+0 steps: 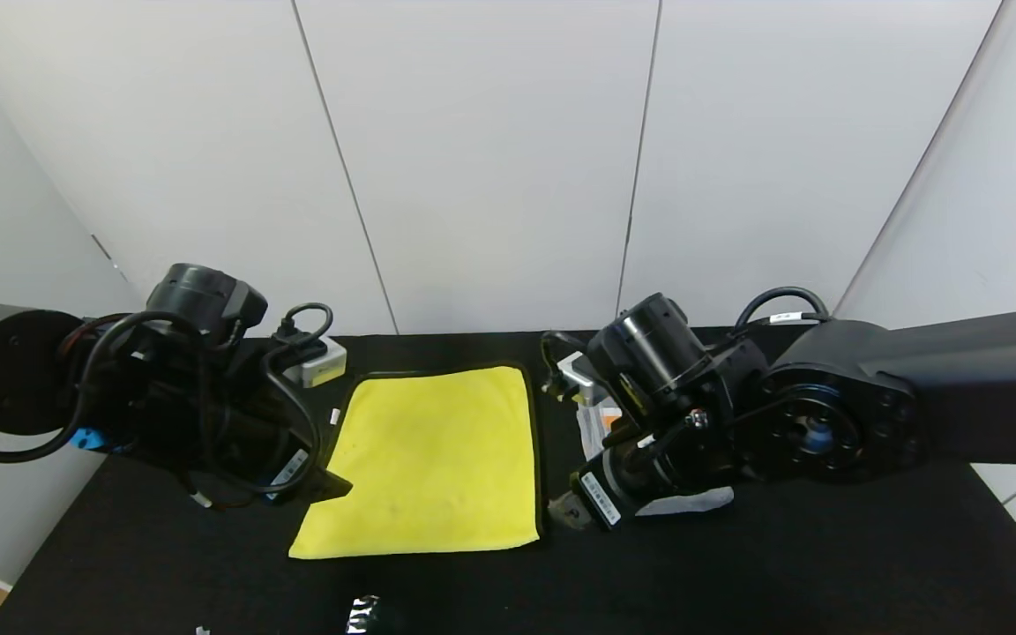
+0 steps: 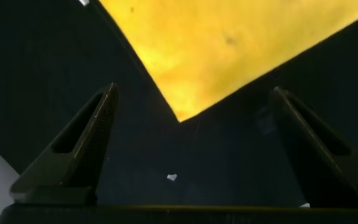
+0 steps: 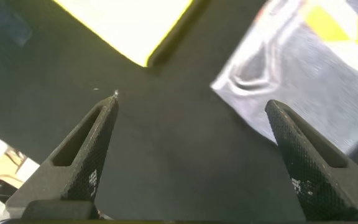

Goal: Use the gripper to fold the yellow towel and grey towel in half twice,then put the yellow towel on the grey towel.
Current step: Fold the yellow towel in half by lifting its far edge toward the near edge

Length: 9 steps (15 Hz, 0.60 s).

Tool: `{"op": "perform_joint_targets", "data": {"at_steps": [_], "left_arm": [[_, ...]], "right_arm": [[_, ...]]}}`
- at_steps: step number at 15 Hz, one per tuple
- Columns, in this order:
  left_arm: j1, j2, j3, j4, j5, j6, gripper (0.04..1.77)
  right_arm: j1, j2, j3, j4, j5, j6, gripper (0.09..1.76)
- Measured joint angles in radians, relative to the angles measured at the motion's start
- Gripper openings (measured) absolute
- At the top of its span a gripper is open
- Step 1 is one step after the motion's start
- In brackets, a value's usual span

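While the yellow towel (image 1: 433,463) lies flat between both grippers | left gripper (image 2: 185,155) released, near corner just ahead of its fingertips | right gripper (image 3: 188,146) released, opposite corner ahead, grey towel (image 3: 303,74) beside it | both equally near.
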Motion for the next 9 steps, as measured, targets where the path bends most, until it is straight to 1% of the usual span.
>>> {"op": "perform_joint_targets", "data": {"at_steps": [3,6,9], "left_arm": [[0.039,-0.001,0.056,0.001,-0.004,0.025,1.72],[0.061,0.007,0.112,-0.003,-0.004,0.056,1.72],[0.077,0.034,0.14,-0.004,-0.016,0.064,1.72]], "right_arm": [[0.037,0.048,-0.036,0.0,0.001,-0.006,1.71],[0.066,0.097,-0.071,0.002,-0.003,-0.007,1.71],[0.084,0.139,-0.095,0.004,-0.005,-0.011,1.71]]}}
